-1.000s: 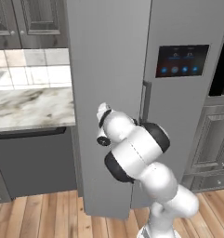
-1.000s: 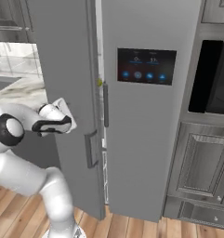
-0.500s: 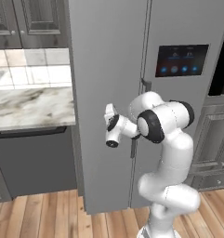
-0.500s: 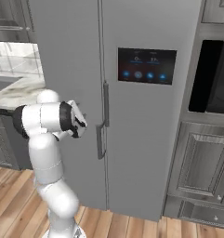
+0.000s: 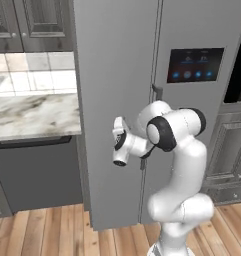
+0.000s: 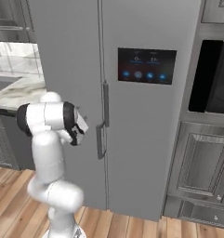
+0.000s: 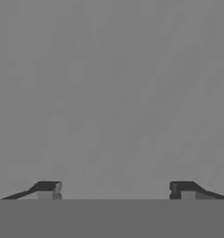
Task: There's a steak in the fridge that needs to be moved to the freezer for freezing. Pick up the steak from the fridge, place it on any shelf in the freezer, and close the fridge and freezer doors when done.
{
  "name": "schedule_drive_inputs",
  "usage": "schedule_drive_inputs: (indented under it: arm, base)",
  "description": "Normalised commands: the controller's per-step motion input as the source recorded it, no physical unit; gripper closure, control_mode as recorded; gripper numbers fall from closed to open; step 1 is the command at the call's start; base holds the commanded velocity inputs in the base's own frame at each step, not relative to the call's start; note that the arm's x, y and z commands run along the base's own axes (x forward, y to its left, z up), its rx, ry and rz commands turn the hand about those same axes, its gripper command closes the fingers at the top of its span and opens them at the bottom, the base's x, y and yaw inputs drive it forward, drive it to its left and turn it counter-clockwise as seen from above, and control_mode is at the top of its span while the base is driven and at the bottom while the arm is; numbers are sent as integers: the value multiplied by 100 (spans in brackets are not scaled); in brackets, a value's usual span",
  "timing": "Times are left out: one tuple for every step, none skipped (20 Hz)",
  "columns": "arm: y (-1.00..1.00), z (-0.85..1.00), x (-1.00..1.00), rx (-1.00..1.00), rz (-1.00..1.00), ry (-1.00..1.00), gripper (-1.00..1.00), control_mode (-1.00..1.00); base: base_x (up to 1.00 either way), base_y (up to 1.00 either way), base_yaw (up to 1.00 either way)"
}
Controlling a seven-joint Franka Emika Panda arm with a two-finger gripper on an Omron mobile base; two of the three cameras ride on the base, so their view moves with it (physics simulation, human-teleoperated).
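Note:
The grey side-by-side fridge and freezer stands in front of me with its left door (image 5: 117, 70) and right door (image 5: 192, 130) both shut, so the steak is hidden. A dark touch panel (image 6: 146, 65) sits on the right door. Two vertical handles (image 6: 103, 121) meet at the middle seam. My gripper (image 5: 118, 145) is at the face of the left door, about waist height, left of the handles. The gripper (image 6: 83, 125) points at that door. In the hand view the gripper (image 7: 115, 188) is open, its fingertips (image 7: 48, 188) wide apart with plain grey door panel between them.
A marble counter (image 5: 32, 112) with a dark appliance front (image 5: 37, 172) below it adjoins the left door. A wall oven (image 6: 213, 76) and grey cabinet doors (image 6: 204, 162) stand right of the fridge. Wooden floor (image 5: 47, 232) lies below.
The left door was ajar a second ago and is shut now. My arm has risen and pushed forward, with the hand staying against that door.

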Motion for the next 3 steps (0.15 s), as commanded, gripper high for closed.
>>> schedule_drive_inputs:
  arm:
    - [0, 54, -27, 0, -2, -10, -100, -100]
    - [0, 54, -24, 0, -3, -9, -100, -100]
    - [0, 58, -21, 0, -3, -10, -100, -100]
  base:
    - [0, 0, 0]
    - [0, 0, 0]
    - [0, 0, 0]
